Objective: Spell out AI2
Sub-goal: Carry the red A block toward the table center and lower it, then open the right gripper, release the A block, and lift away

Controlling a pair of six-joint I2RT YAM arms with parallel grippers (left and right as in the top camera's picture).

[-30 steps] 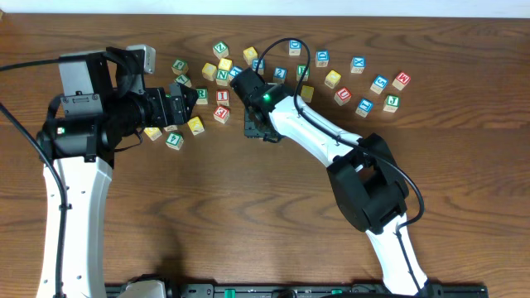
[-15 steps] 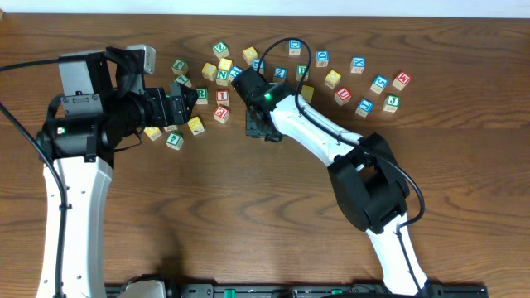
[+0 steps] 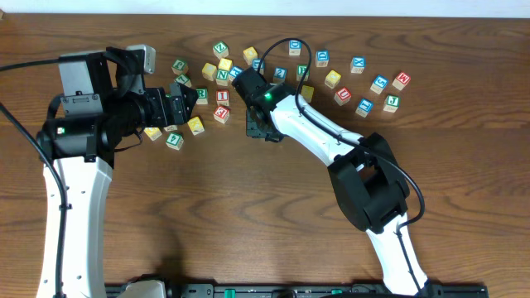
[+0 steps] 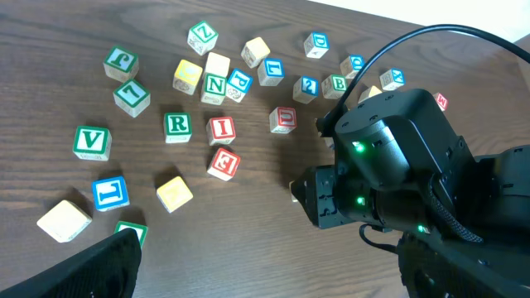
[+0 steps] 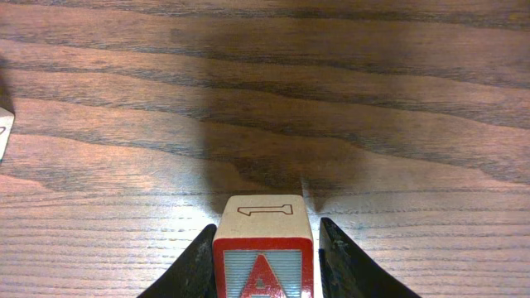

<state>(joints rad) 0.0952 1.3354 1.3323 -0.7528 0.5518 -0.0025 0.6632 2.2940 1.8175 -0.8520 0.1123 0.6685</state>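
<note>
Small wooden cube with a red-framed "A" point(image 5: 263, 263) is clamped between the right gripper's point(image 5: 265, 240) two black fingers point(image 5: 197, 266), one pressed to each side. Its A face is turned to the wrist camera, and the pale face above carries a thin outlined mark. Brown wooden table point(image 5: 265, 99) stretches beyond the fingertips. I cannot tell whether the cube touches it.

From overhead, the right arm reaches across to its left with the wrist bent down, and the gripper's body hides the A cube. The wooden cube with a red "I" point(image 3: 221, 97) lies just left of this gripper, between the two grippers. The wooden cube with a blue "2" point(image 3: 280, 74) lies beyond it among scattered blocks. The left gripper point(image 3: 182, 103) is tilted partway down, pointing rightward.

From the left wrist, the left gripper's dark fingers point(image 4: 103, 265) are spread wide, with nothing between them. The "I" cube lies ahead, and the "2" cube lies farther ahead.
</note>
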